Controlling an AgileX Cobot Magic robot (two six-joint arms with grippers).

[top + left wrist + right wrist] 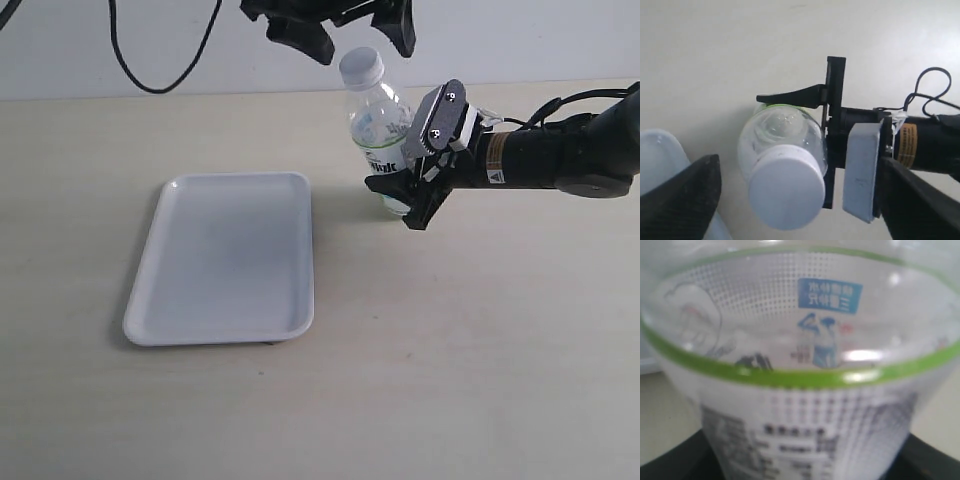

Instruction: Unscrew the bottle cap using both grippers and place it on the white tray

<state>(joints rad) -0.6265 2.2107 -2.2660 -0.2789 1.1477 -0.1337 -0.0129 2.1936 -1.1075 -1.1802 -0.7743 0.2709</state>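
Farthest left, well apart from both sets of fingers and flat on the desk (480, 380): white tray (225, 260), rim up, long sides running front to back. Behind it, looping down against the pale wall: black cable (140, 60).

Next along, at the top edge of the exterior view: left fingers (303, 38), all black, spread wide and gripping nothing. Poised over the bottle cap (361, 66), one finger to each side, clear of it on both. Same story from the left wrist view: white cap in the gap between the two dark fingertips, bare space either side. Cap seated on the neck of the bottle (378, 125), directly beneath the left fingers, not on the tray.

Lower down, held between the right fingers (440, 118): the bottle itself, clear plastic with a white label and a green band, leaning a little with the cap end toward the tray side. Clamped around the labelled middle from the right, black finger on one flank, black finger on the other, both pressed against the plastic. Base on the desk or just off it: cannot tell. From the right wrist view, only the label, close and blurred, with dark finger edges at the two low corners.

Rightmost: black cylindrical arm (560, 155) behind the right fingers, reaching in level from the right edge, above the desk.
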